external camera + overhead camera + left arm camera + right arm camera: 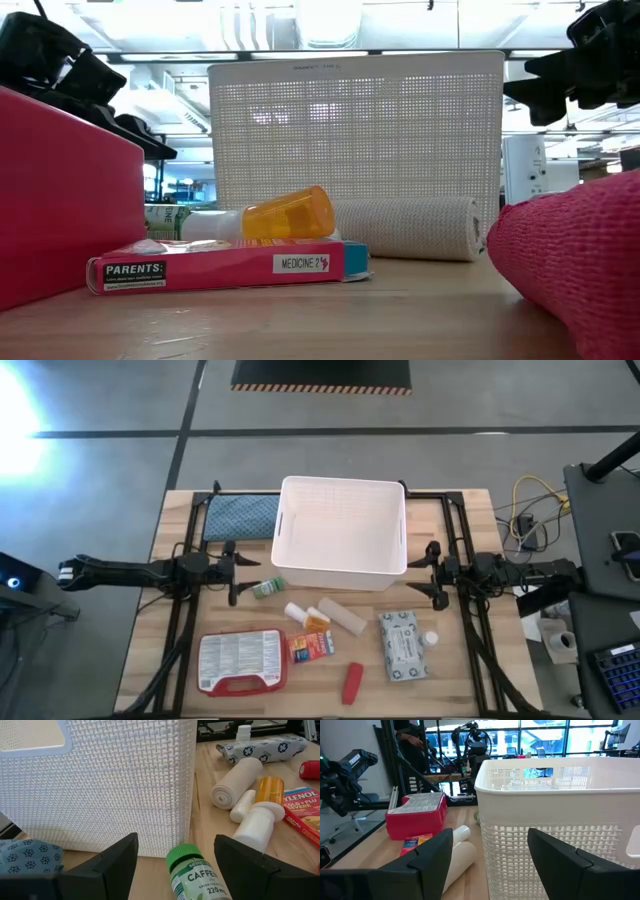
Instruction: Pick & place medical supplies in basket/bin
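The white bin (340, 530) stands mid-table, toward the far edge. My left gripper (243, 576) is open, left of the bin's near-left corner. The green bottle (194, 872) lies on its side just ahead of it, between the spread fingers, which stand clear of it. My right gripper (430, 576) is open at the bin's right side, facing its wall (555, 840). Near the front edge lie the red case (240, 662), orange-red box (312, 647), beige roll (342, 617), white bottles (297, 612), red tube (351, 682) and grey-white pack (402, 646).
A blue-grey folded cloth (240, 515) lies left of the bin at the far edge. An orange pill bottle (318, 621) rests on the box beside the roll. A small white bottle (430, 639) sits right of the pack. Black frame rails (185, 620) run along both table sides.
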